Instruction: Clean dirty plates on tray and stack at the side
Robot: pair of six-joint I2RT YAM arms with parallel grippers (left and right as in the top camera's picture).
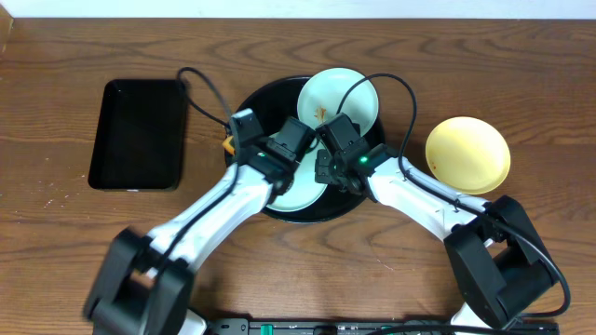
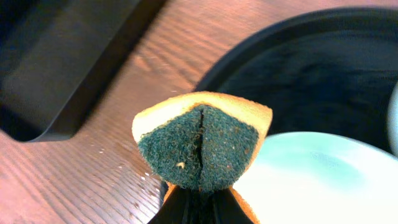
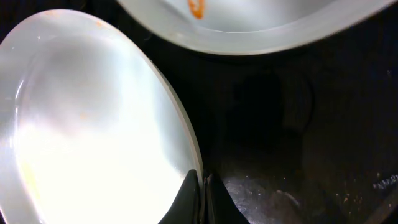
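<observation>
left gripper point(image 2: 199, 202): jaws clamped on a sponge point(image 2: 199, 146), which is folded with the green scouring side out and the yellow edge behind.
sponge position: over the table point(image 1: 74, 56) just outside the round tray point(image 1: 270, 98), at its left rim, not touching any plate.
right gripper point(image 3: 202, 186): fingers pinched together on the rim of the near plate point(image 3: 93, 124).
near plate: pale blue-green, inside the round tray on the robot's side, looks tilted, surface mostly clean.
far plate point(image 1: 340, 98): pale blue-green, at the back of the round tray, has an orange sauce streak point(image 3: 196, 8).
yellow plate point(image 1: 468, 154): on the table right of the round tray, apart from both grippers.
rectangular tray point(image 1: 140, 133): left of the sponge.
</observation>
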